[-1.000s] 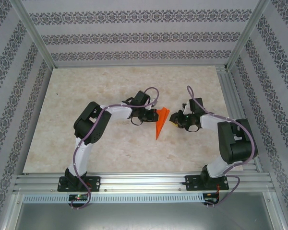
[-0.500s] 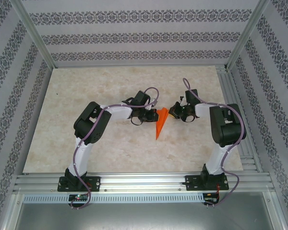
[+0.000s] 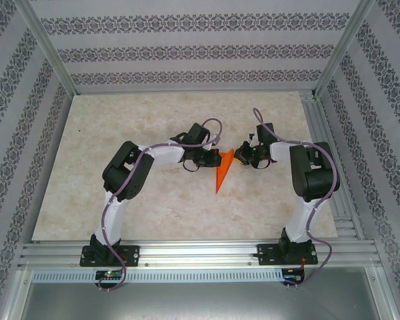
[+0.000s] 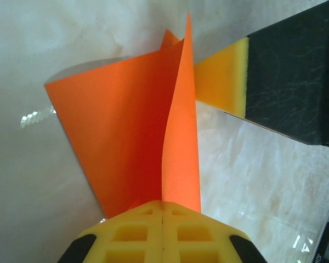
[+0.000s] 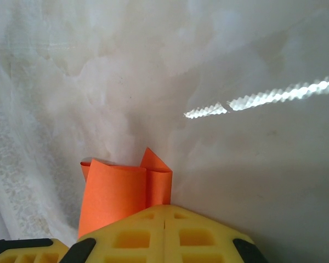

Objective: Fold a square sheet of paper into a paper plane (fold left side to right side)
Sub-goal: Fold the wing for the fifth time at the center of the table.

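Both arms pinched the folded orange paper [image 3: 222,175] mid-table.
From above, the left gripper [image 3: 209,159] and right gripper [image 3: 240,156] met at the paper's wide far end, its narrow point aimed toward the bases across the marbled table [image 3: 120,120]. At the left wrist, closed yellow pads clamped a flap that stood upright. At the right wrist, shut pads held curled orange layers.

The orange paper [image 3: 223,171] sits just right of centre in the overhead view. It is folded into a narrow pointed triangle with its tip aimed toward the bottom of the frame. The left gripper [image 4: 163,209] and right gripper [image 5: 164,211] pinch its wide upper end; one flap stands up, curled.
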Controlling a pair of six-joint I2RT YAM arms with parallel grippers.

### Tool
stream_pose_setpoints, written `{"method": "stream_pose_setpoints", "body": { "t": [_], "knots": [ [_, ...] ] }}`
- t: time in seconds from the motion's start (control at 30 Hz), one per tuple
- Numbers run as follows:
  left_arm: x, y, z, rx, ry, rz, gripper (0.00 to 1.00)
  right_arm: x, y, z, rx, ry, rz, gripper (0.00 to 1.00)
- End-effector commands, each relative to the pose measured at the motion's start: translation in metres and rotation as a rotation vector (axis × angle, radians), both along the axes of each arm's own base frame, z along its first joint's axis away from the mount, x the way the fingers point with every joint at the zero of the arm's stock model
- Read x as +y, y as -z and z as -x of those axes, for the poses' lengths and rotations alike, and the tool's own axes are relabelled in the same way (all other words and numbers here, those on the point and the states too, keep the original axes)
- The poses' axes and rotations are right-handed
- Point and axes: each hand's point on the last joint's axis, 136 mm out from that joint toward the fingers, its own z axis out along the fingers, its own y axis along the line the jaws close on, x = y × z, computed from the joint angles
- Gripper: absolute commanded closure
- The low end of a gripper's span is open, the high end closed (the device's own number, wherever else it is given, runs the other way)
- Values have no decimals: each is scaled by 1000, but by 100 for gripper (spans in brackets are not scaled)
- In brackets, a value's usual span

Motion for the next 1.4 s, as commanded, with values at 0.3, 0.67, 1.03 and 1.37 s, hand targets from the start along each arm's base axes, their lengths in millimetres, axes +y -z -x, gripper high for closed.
{"method": "stream_pose_setpoints", "body": {
  "t": [0.3, 0.67, 1.03, 1.37],
  "knots": [
    [2, 21, -3, 17, 24, -30, 96, -1, 23, 2, 33, -21, 63, 94],
    [4, 28, -5, 20, 14, -53, 96, 1, 24, 4, 35, -32, 66, 94],
    [10, 41, 0, 40, 9, -78, 96, -8, -35, 3, -97, -47, 46, 84],
    [10, 43, 0, 38, 8, -85, 97, 26, -41, 42, -95, -79, -76, 86]
  ]
}}
